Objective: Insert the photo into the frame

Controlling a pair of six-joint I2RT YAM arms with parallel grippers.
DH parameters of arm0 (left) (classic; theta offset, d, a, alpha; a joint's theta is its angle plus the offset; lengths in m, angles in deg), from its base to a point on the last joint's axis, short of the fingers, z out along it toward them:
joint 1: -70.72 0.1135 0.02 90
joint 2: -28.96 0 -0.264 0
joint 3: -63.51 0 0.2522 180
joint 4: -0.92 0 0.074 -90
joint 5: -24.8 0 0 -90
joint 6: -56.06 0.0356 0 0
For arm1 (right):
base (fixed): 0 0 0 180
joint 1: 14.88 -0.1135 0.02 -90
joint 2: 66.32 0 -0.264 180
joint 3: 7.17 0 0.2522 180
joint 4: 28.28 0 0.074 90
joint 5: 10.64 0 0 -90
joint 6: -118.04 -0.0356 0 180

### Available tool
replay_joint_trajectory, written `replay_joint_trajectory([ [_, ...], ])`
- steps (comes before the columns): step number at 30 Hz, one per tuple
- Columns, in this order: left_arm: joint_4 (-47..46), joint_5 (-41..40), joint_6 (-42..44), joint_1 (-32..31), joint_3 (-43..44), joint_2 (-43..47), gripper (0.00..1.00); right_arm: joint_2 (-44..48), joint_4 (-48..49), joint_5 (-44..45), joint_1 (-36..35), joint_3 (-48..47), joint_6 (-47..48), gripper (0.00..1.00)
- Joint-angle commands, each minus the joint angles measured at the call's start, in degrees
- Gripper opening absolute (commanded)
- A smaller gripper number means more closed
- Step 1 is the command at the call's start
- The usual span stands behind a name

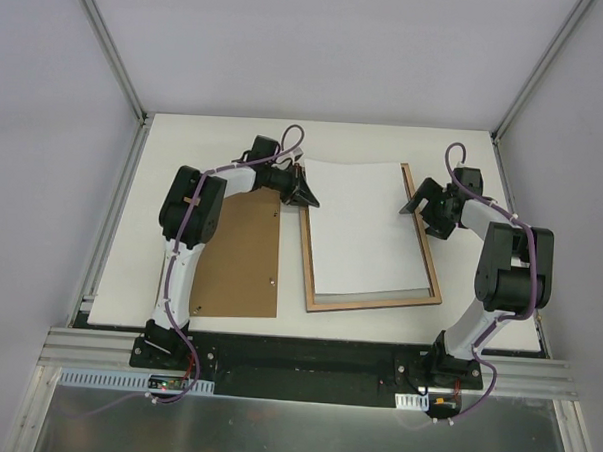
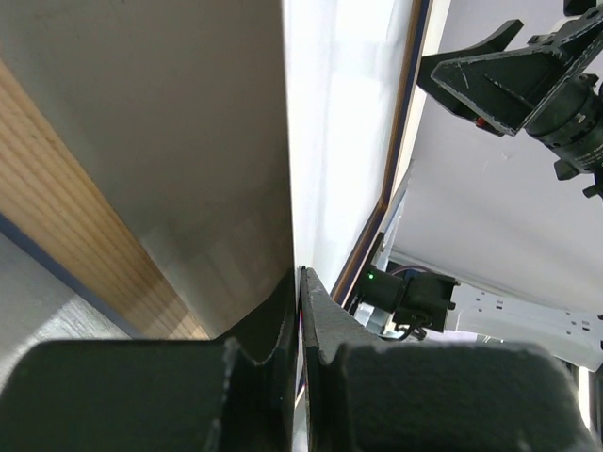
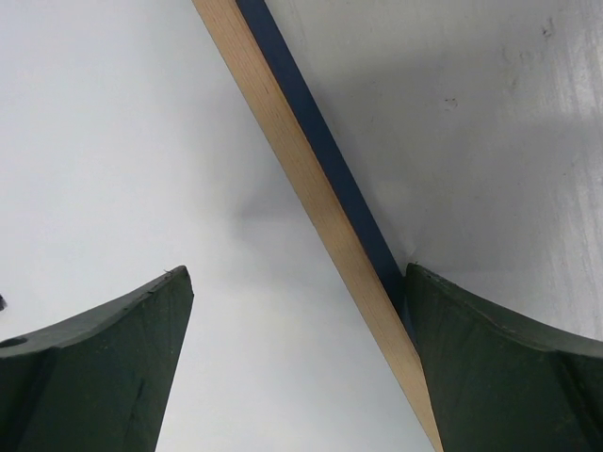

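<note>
White paper back is all the photo point(image 1: 361, 229) shows, lying face down over the frame point(image 1: 373, 305), whose wood-coloured back faces up on the table point(image 1: 215, 142); the left gripper point(image 1: 305, 194) is pinched shut on the sheet's left edge, probably to guide that corner into the recess; the right gripper point(image 1: 417, 206) stands wide open astride the right rail, holding nothing; no brand or writing is legible.

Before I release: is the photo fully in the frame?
Not fully: the photo overlaps the frame's far side, its far-left corner pinched in the left hand.
</note>
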Motion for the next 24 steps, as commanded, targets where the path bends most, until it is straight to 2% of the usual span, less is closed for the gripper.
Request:
replay_joint_trajectory([
  [1, 1.03, 0.5, 0.64, -0.97, 0.56, -0.56, 0.0, 1.46, 1.78, -1.57, 0.29, 0.31, -0.41, 0.96],
  [24, 2.0, -0.65, 0.72, -2.29, -0.68, 1.11, 0.0, 1.9, 1.78, -1.21, 0.73, 0.84, -0.5, 0.96],
])
